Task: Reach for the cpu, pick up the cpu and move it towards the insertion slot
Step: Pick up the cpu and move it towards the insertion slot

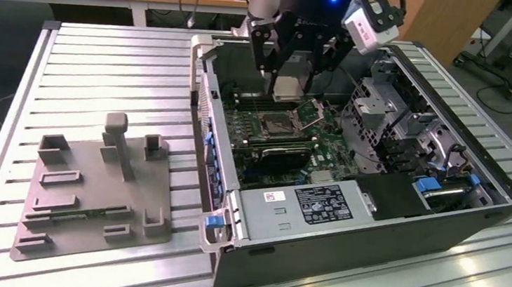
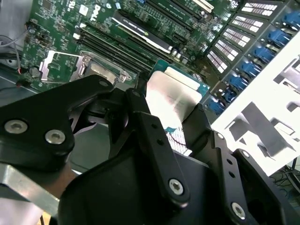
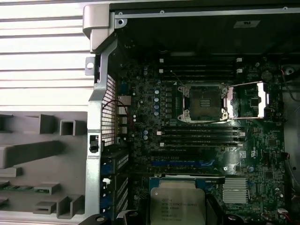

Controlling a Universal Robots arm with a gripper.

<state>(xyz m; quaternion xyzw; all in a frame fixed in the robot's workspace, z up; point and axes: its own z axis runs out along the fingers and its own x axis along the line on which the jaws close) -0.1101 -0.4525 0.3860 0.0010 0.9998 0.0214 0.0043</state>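
Observation:
The cpu (image 1: 286, 88), a flat square chip with a silvery top, hangs above the open computer's green board with my gripper (image 1: 285, 93) shut on its two sides. In the second wrist view the cpu (image 2: 174, 91) sits between the black fingers (image 2: 140, 105), its green edge showing. The insertion slot (image 1: 277, 124) lies just below and ahead of the chip, with its metal flap raised toward the exterior view's right. In the first wrist view the dark square slot (image 3: 205, 102) has its flap (image 3: 246, 101) folded open beside it, and the cpu (image 3: 177, 206) is several slot-widths away.
The computer case (image 1: 231, 204) has tall walls around the board. Long memory slots (image 3: 201, 133) lie between the chip and the socket. A drive cage (image 1: 399, 115) stands at the exterior view's right. The grey tray (image 1: 92, 184) holds a green memory stick (image 1: 89, 213).

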